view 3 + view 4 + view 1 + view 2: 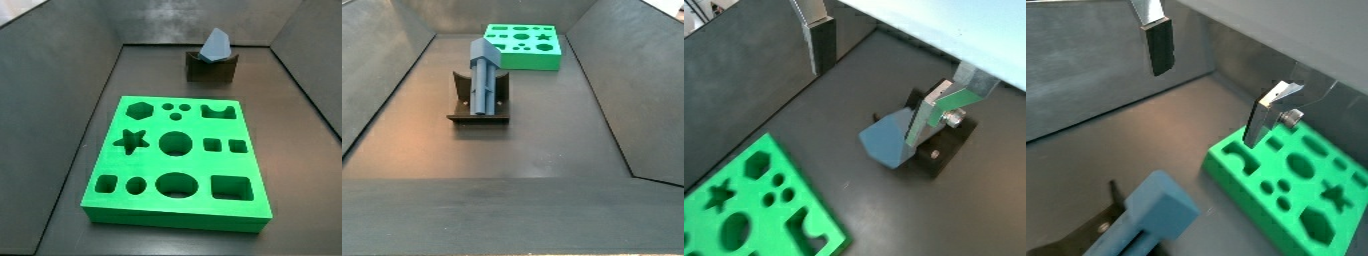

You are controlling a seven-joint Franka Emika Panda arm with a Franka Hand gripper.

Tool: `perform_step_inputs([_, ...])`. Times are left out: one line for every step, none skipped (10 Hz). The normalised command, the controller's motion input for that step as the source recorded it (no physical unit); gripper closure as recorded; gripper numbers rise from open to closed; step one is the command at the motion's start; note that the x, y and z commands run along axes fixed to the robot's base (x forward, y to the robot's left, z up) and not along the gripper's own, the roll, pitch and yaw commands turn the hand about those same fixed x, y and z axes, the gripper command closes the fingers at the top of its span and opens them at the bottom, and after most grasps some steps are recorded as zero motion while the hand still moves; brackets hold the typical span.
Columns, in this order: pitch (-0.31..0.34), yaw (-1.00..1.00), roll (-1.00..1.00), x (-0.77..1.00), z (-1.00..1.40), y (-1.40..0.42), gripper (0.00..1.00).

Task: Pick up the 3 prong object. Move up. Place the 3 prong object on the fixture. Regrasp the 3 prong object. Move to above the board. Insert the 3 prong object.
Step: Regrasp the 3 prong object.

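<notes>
Above the fixture (pixel 938 150) and its 3 prong object (pixel 887 138), the gripper's (pixel 1213 85) fingers (pixel 1157 45) hang wide apart, empty

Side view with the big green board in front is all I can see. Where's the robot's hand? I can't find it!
Observer: The gripper shows only in both wrist views. It hangs above the floor near the fixture, jaws open, holding nothing.
Operator: Is the blue thing just that little point?
Observer: No. In a side view the 3 prong object is a long block lying across the fixture, pointed end toward the green board.
</notes>
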Motion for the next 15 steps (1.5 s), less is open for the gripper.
perform_step_inputs([0.039, 0.02, 1.0, 0.0, 0.01, -0.02, 0.0])
perform_step_inputs([0.037, 0.02, 1.0, 0.01, 0.0, -0.02, 0.0])
perform_step_inputs([0.036, 0.02, 1.0, 0.01, 0.01, -0.02, 0.0])
perform_step_inputs([0.042, 0.02, 1.0, 0.01, 0.01, -0.02, 0.0])
perform_step_inputs([0.045, 0.03, 1.0, 0.01, 0.01, -0.02, 0.0])
perform_step_inputs([0.054, 0.03, 1.0, 0.02, 0.0, -0.02, 0.0])
perform_step_inputs([0.063, 0.03, 1.0, 0.03, 0.0, -0.02, 0.0])
perform_step_inputs([0.077, 0.04, 1.0, 0.05, 0.0, -0.03, 0.0])
perform_step_inputs([0.085, 0.04, 1.0, 0.06, 0.0, -0.03, 0.0])
perform_step_inputs([0.105, 0.05, 1.0, 0.08, 0.0, -0.03, 0.0])
perform_step_inputs([0.131, 0.06, 1.0, 0.09, 0.0, -0.04, 0.0])
perform_step_inputs([0.155, 0.08, 1.0, 0.11, 0.0, -0.04, 0.0])
perform_step_inputs([0.177, 0.09, 1.0, 0.11, -0.01, -0.05, 0.0])
perform_step_inputs([0.198, 0.12, 1.0, 0.11, -0.01, -0.05, 0.0])
perform_step_inputs([0.211, 0.14, 1.0, 0.11, 0.0, -0.05, 0.0])
